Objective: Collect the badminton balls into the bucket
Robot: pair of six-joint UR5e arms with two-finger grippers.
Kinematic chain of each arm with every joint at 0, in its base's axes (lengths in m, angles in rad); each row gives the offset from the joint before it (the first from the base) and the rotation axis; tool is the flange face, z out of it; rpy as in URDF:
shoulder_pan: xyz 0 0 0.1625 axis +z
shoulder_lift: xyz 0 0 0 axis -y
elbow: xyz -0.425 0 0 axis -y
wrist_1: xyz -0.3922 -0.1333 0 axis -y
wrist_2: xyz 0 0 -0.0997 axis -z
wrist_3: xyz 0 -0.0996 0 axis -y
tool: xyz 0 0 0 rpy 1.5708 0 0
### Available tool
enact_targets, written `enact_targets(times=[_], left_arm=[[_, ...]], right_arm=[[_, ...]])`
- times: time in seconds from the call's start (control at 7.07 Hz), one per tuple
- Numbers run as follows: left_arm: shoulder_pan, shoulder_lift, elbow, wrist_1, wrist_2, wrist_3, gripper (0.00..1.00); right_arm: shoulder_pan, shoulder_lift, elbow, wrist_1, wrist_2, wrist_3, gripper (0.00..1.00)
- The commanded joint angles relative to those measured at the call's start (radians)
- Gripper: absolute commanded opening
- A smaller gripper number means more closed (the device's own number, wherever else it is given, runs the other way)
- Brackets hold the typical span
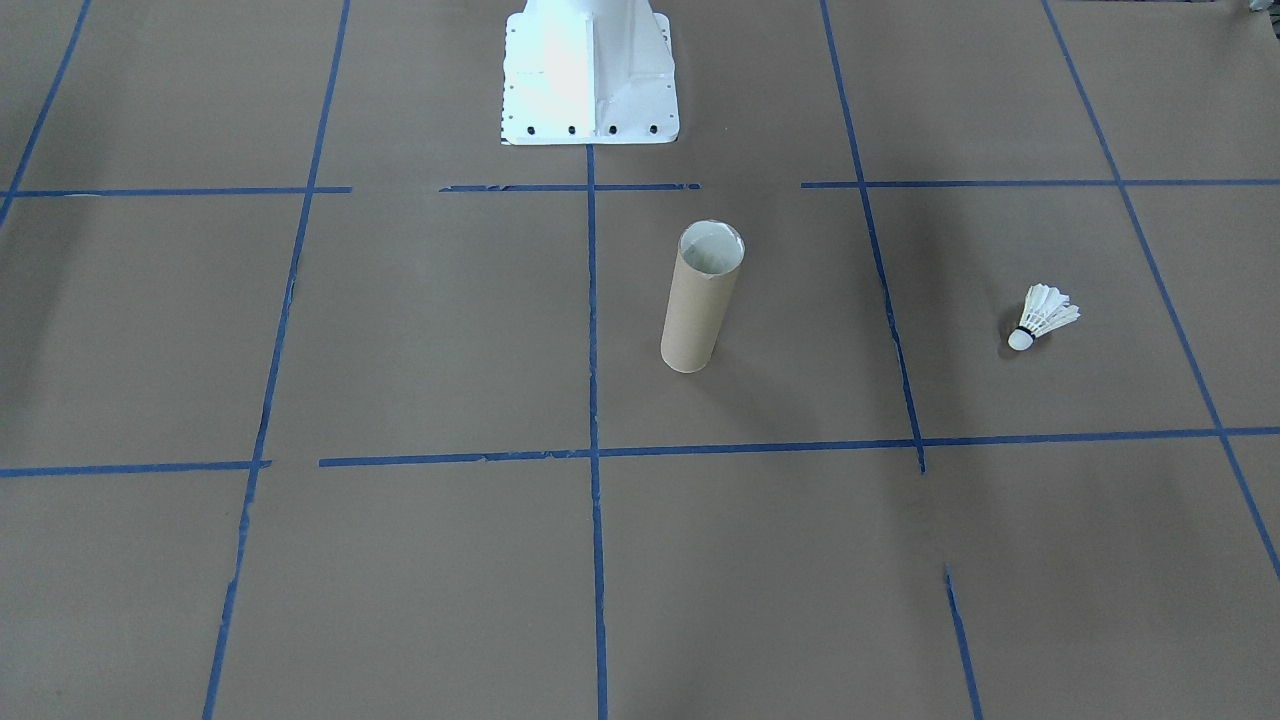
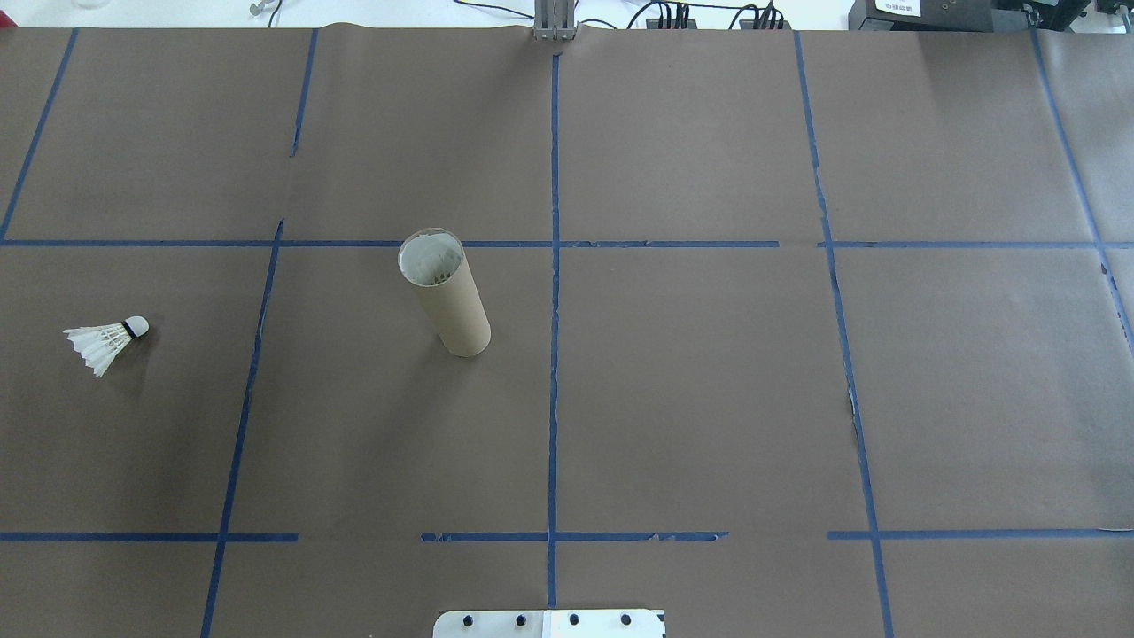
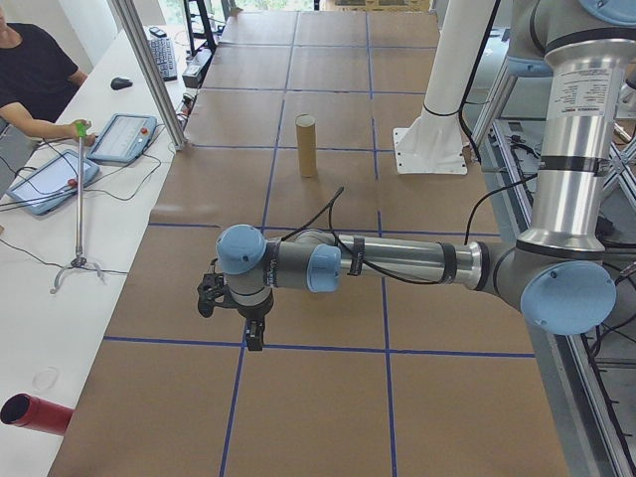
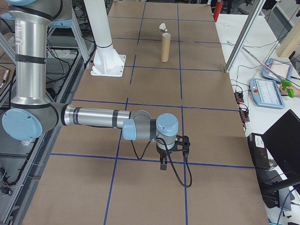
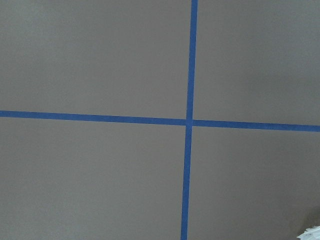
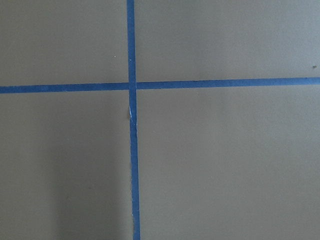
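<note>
The shuttlecock point(image 2: 106, 344) lies on its side on the brown table point(image 2: 709, 399). Its round white tip points toward the tall cardboard tube point(image 2: 445, 294), and its feathers point away. The tube stands upright, well apart from it.

The left gripper point(image 3: 231, 303) hangs over the table on that same side, so I think the left arm is nearer. A bit of white at the corner of its wrist view may be the feathers. The right gripper point(image 4: 172, 149) hangs far off on the other side. I cannot tell whether either gripper is open or closed.
</note>
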Motion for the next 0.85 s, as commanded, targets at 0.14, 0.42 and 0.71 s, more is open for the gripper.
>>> enact_targets(times=[0.14,0.42,0.71], left_arm=[[0.002,-0.008,-0.010,0.000,-0.002,-0.003,1.00],[0.008,-0.015,-0.066,-0.007,-0.050,-0.055,1.00],[0.075,-0.012,-0.111,-0.126,-0.153,-0.277,1.00]], right_arm=[[0.000,0.000,0.000,0.000,0.001,0.000,1.00],[0.000,0.000,0.000,0.000,0.001,0.000,1.00],[0.000,0.000,0.000,0.000,-0.001,0.000,1.00]])
